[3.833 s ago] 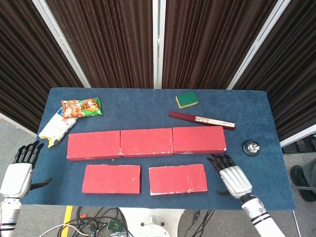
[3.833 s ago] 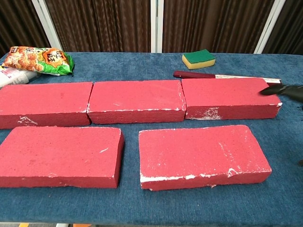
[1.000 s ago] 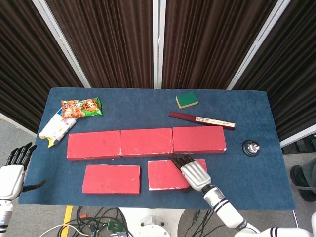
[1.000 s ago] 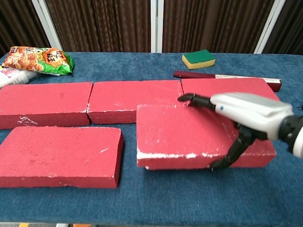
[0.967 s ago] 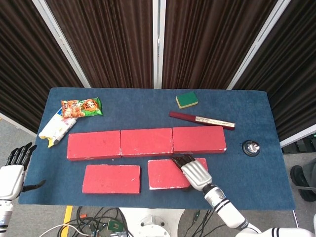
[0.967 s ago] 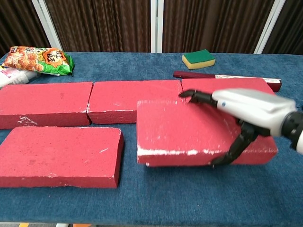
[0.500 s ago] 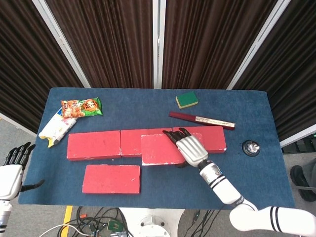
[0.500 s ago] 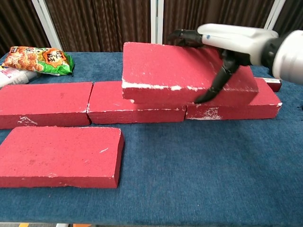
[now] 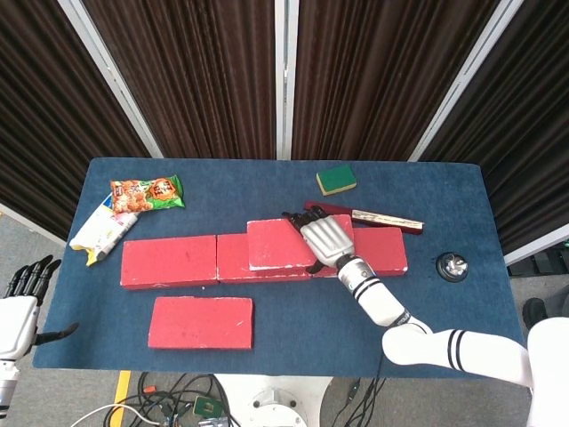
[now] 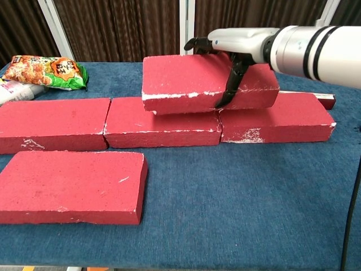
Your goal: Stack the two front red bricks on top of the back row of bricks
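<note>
My right hand point(image 9: 324, 238) point(image 10: 237, 42) grips a red brick point(image 9: 280, 243) point(image 10: 192, 79) and holds it over the seam between the middle brick point(image 10: 161, 121) and right brick point(image 10: 282, 118) of the back row. Whether it touches them I cannot tell. The left back-row brick point(image 9: 169, 261) point(image 10: 53, 123) lies bare. The other front red brick point(image 9: 201, 322) point(image 10: 70, 186) sits alone at the front left. My left hand point(image 9: 20, 311) hangs off the table's left edge, holding nothing, fingers apart.
A snack bag point(image 9: 147, 192) point(image 10: 48, 70) and a white packet point(image 9: 102, 231) lie at the back left. A green-yellow sponge point(image 9: 336, 180) point(image 10: 237, 70) and a dark red stick point(image 9: 382, 217) lie behind the row. A small metal object point(image 9: 452, 265) sits at the right.
My right hand has carried the front right brick up and back, from the front of the table to above the back row. The left hand has barely moved.
</note>
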{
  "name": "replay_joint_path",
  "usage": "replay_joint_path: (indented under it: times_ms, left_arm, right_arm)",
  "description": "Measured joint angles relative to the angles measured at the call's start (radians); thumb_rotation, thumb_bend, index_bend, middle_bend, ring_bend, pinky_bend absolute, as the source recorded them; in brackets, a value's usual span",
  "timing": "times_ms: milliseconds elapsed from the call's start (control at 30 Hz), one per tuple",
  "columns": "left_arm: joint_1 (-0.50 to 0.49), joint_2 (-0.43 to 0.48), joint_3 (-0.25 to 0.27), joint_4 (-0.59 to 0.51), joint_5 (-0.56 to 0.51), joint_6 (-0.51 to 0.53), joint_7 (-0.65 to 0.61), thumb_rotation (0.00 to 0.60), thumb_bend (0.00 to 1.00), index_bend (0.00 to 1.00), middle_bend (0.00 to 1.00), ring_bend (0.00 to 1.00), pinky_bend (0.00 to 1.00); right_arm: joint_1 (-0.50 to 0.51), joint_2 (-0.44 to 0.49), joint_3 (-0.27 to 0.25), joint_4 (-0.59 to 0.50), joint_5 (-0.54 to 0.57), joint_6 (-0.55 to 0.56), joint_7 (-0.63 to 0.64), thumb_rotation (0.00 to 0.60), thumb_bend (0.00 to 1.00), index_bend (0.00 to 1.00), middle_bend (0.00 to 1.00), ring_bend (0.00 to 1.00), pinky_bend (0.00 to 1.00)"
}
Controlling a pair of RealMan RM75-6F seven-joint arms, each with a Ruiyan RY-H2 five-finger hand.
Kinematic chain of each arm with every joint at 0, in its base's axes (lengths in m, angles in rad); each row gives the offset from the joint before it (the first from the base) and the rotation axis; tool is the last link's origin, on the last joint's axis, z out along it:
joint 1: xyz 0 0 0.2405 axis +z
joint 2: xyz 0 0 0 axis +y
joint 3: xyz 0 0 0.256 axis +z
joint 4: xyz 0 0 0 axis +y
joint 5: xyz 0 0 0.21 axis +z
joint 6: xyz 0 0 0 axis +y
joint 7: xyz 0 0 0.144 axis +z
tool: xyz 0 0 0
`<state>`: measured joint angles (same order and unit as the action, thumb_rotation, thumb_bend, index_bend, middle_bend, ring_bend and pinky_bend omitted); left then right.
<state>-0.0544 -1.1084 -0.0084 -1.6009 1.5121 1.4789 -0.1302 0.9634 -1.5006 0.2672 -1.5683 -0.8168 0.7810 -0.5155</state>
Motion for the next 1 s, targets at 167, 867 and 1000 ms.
replay_joint_path:
  times_ms: [167, 867, 1000]
  left_arm:
    - [0.0, 0.0, 0.001, 0.003, 0.001, -0.002, -0.004, 0.6, 0.0, 0.04, 0.0, 0.0, 0.0]
    - [-0.003, 0.004, -0.001, 0.001, -0.006, -0.009, -0.006, 0.6, 0.0, 0.04, 0.0, 0.0, 0.0]
    - [-0.005, 0.003, -0.002, 0.0, -0.009, -0.014, -0.003, 0.6, 0.0, 0.04, 0.0, 0.0, 0.0]
  right_arm:
    - [0.015, -0.028, -0.021, 0.037, 0.024, -0.015, 0.037, 0.6, 0.05, 0.0, 0.19, 0.17, 0.05]
    - [0.061, -0.053, -0.063, 0.11, 0.062, -0.05, 0.101, 0.6, 0.05, 0.0, 0.19, 0.17, 0.05]
    - [0.068, -0.059, -0.068, 0.122, 0.068, -0.059, 0.113, 0.6, 0.05, 0.0, 0.19, 0.17, 0.05]
